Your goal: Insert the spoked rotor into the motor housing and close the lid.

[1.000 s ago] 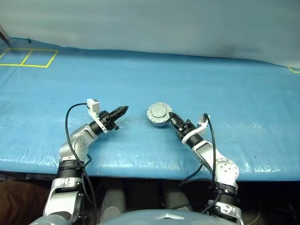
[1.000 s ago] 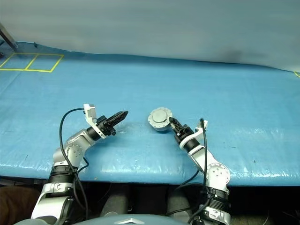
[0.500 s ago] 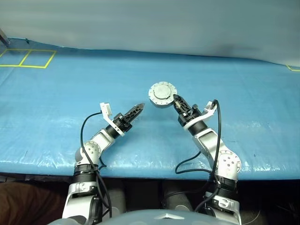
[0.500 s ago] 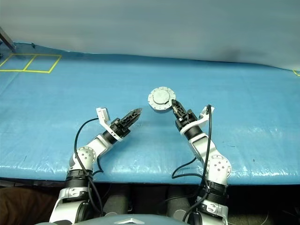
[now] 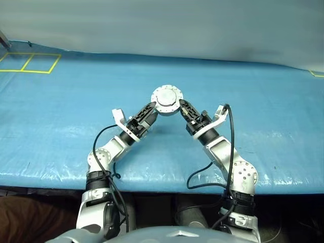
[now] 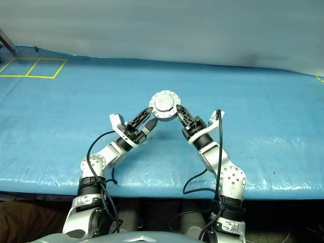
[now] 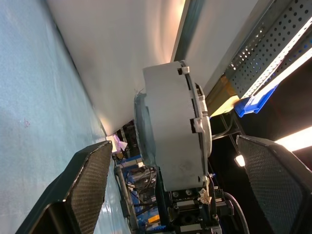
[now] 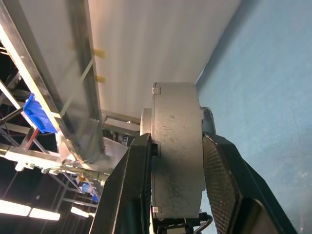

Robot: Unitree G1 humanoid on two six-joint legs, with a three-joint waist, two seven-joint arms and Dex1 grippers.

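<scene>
Raised since earlier — motor housing [image 5: 167,99] clamped in right gripper [image 5: 183,107]; left gripper [image 5: 150,109] (jaws spread) flanking it.

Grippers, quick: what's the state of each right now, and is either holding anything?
Left gripper: open, fingers spread either side of the motor housing, not gripping it.
Right gripper: shut on the motor housing, holding it up off the table.

My right fingers [image 8: 220,185] cover both flat faces of the housing [image 8: 176,146]; its interior is hidden. The frame edge cuts my left fingers [image 7: 87,187] at their bases.
</scene>
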